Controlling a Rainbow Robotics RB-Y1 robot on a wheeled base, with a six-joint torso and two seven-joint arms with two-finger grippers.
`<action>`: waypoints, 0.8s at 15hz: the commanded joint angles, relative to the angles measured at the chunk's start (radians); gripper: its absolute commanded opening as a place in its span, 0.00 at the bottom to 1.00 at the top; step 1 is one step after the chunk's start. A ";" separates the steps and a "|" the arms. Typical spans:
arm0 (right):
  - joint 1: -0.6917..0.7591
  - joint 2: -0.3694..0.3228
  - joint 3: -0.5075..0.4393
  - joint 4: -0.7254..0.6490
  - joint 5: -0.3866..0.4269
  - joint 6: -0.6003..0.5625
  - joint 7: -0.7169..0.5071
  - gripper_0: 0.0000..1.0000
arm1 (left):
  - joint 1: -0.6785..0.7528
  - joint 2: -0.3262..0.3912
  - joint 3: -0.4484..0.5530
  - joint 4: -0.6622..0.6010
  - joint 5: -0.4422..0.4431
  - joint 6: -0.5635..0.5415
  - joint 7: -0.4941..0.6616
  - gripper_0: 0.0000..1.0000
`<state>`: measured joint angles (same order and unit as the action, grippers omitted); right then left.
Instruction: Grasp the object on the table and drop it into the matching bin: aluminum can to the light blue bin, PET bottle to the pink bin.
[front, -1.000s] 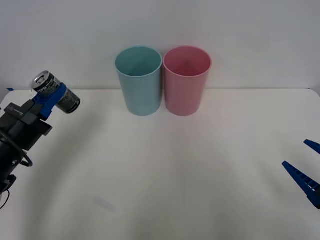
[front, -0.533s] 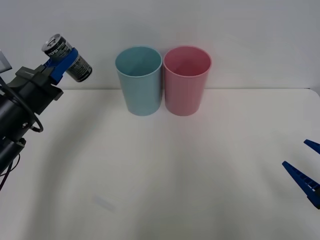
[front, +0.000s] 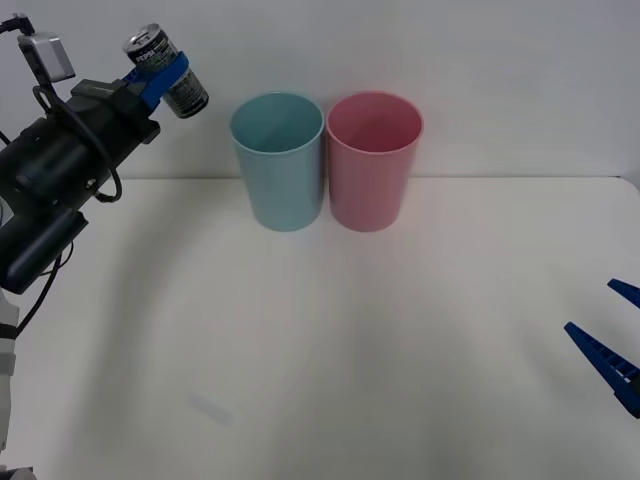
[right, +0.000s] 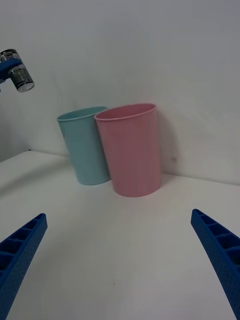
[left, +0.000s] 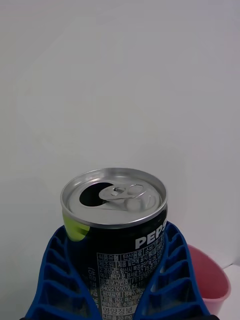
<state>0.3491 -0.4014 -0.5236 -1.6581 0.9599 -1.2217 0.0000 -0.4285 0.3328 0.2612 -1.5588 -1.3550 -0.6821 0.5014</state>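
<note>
Though partly jaw-hidden, aluminum can (front: 166, 71) legibly printed.

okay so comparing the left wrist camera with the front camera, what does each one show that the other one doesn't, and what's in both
Only the left wrist view: the aluminum can close up, with its opened pull-tab top, a yellow-green patch and small print on its dark side, clamped between two blue ribbed fingers.

Only the front view: the light blue bin touching the pink bin, both upright at the far edge of the table; the can raised to the left of the blue bin's rim; the right gripper open, low at the right edge.

Both: the left gripper holding the can, and the pink bin.
</note>
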 joint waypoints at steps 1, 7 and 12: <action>0.000 0.000 0.000 0.000 0.000 0.000 0.000 1.00 | -0.093 0.000 -0.036 0.108 -0.046 -0.001 -0.015 0.00; 0.000 0.000 0.000 0.000 0.000 0.000 0.000 1.00 | -0.292 0.000 -0.129 0.365 -0.076 0.001 -0.107 0.01; 0.000 0.000 0.000 0.000 0.000 0.000 0.000 1.00 | -0.434 -0.001 -0.155 0.566 -0.092 0.006 -0.195 0.01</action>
<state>0.3491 -0.4014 -0.5236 -1.6581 0.9599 -1.2217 0.0000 -0.8435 0.3324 0.1064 -1.0166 -1.4376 -0.6771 0.3108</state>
